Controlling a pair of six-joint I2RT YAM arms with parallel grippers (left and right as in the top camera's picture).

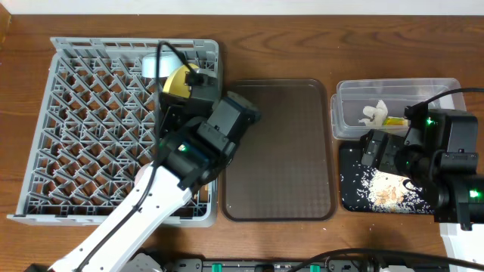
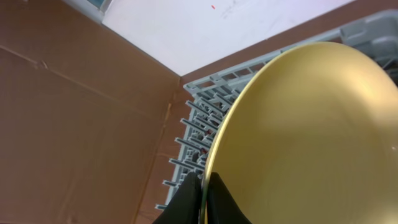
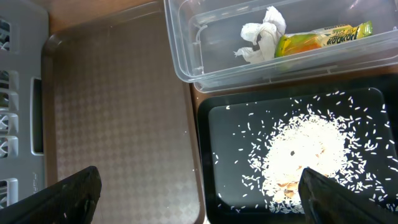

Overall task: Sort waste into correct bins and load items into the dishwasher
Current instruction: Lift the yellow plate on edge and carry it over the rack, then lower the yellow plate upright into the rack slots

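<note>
I read the left gripper [image 2: 203,190] as clamped on the rim of the yellow plate [image 2: 311,137]: in the left wrist view 1 dark finger lay against each face of the plate edge, with only the rim's thickness between them. The plate stood on edge at the far right corner of the grey dish rack [image 1: 76,121], over its pegs; I could not tell whether its lower edge touched the rack. Just beside the plate, toward the far rail, a light blue bowl [image 1: 153,66] sat in the rack, partly covered by a cable. The right gripper [image 3: 199,180] was spread wide and held nothing; its 2 fingers [image 3: 74,196] framed the lower corners of the right wrist view, on either side of the seam between the brown serving tray [image 3: 118,112] and the black tray [image 3: 214,121]. The black tray held a scatter of white rice crumbs [image 3: 305,149], densest near its middle. The clear tub [image 3: 186,56] lay just beyond the black tray and contained the crumpled white tissue [image 3: 261,37], with the yellow-green wrapper [image 3: 317,40] touching it. The brown serving tray lay between the rack and the 2 bins.
</note>
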